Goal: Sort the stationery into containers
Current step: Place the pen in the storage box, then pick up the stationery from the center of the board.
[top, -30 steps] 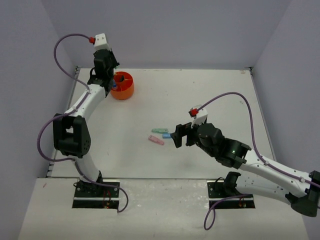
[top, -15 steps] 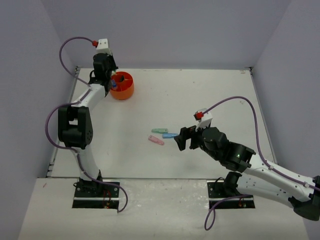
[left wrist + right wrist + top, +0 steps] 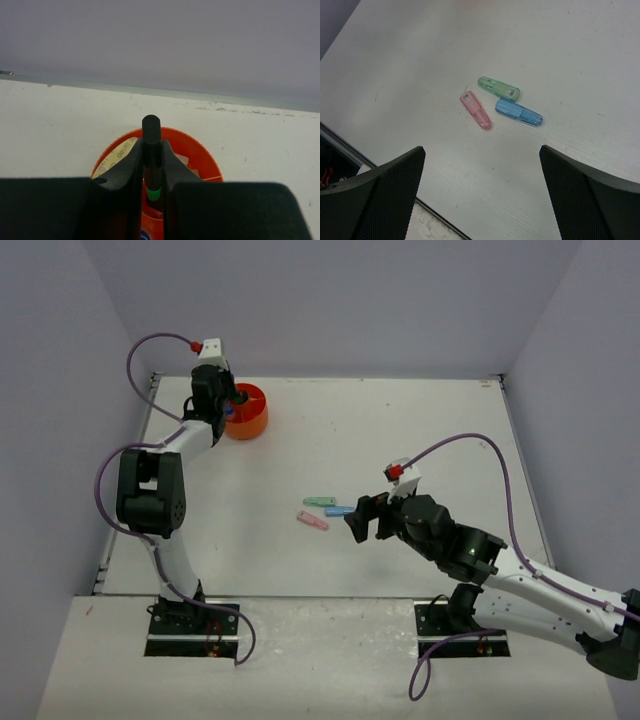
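Black highlighter (image 3: 151, 145) with a green band, held upright over the round orange organiser (image 3: 196, 150) with inner dividers. Pink piece (image 3: 475, 110), mint piece (image 3: 498, 88) and blue piece (image 3: 518, 113) lie flat, close together, well apart from the organiser.

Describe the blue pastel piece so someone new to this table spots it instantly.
On the white table, three pastel pieces lie clustered just ahead of the open right claw. The blue piece is the one nearest that claw, beside the mint piece, with the pink piece lying apart toward the arm bases.
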`<control>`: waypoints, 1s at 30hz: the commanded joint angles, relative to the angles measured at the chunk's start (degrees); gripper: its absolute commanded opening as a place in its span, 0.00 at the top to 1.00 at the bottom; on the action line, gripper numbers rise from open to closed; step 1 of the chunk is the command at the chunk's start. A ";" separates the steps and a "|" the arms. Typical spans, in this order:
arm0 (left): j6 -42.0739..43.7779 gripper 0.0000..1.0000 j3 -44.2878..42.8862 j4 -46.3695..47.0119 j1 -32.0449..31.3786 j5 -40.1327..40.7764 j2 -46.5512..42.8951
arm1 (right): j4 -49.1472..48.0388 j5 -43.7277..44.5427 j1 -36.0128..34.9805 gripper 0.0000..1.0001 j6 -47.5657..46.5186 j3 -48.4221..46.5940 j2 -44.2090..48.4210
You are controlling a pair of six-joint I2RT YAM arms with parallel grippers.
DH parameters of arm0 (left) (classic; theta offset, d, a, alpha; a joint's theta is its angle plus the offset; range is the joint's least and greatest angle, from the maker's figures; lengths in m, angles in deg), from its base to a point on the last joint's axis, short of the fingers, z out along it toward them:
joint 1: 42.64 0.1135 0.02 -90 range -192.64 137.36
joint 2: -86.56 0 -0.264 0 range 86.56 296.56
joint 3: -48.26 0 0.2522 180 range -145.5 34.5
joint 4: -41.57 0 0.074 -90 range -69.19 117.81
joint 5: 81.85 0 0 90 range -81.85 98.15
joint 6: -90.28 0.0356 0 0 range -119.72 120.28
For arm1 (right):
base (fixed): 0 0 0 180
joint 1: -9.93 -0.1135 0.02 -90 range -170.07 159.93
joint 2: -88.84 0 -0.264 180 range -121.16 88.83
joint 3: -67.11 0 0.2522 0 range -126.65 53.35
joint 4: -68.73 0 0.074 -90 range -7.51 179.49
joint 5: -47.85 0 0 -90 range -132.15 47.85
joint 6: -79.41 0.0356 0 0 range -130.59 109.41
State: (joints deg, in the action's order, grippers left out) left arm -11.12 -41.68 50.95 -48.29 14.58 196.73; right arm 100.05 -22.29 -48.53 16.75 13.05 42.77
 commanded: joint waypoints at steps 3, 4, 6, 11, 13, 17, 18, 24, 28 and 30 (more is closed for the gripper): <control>-0.83 0.52 1.55 4.11 0.38 -0.42 -2.52 | -3.76 -1.27 0.01 0.01 -0.45 -0.64 -0.99; -1.10 0.47 1.84 4.05 0.38 -0.24 -2.85 | -3.76 -1.22 -0.06 0.01 -0.78 -0.98 -1.45; -3.61 0.32 2.00 3.06 0.38 2.73 -4.80 | -3.94 -3.58 0.21 0.01 -2.17 -1.78 -4.19; -9.22 0.04 0.56 -2.28 0.38 6.21 -11.49 | -3.63 -9.39 0.81 0.19 -7.89 -6.55 -14.39; -11.62 0.00 -1.85 -6.98 0.38 7.44 -14.05 | -3.67 -10.88 1.41 0.22 -9.57 -8.82 -19.99; -22.85 0.00 -11.14 -30.01 0.38 12.54 -19.02 | -1.13 -17.35 4.97 0.35 -13.81 -16.01 -30.71; -27.46 0.00 -10.83 -36.44 0.42 12.68 -21.80 | 0.83 -17.61 5.84 0.38 -15.31 -19.12 -33.65; -35.16 0.00 12.42 -34.83 0.55 4.08 -47.36 | 10.36 -17.64 7.13 0.50 -22.40 -32.32 -50.90; -28.11 0.00 22.40 -29.35 0.64 2.23 -62.69 | 12.29 -19.59 7.30 0.50 -24.18 -36.36 -58.17; -24.01 0.00 21.92 -32.76 0.64 1.91 -64.92 | 13.87 -20.09 7.27 0.49 -24.17 -38.39 -61.00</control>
State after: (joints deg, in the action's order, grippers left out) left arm -40.52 -23.03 20.80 -48.00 19.01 135.18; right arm 108.30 -39.94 -41.27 -4.04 -20.66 -14.06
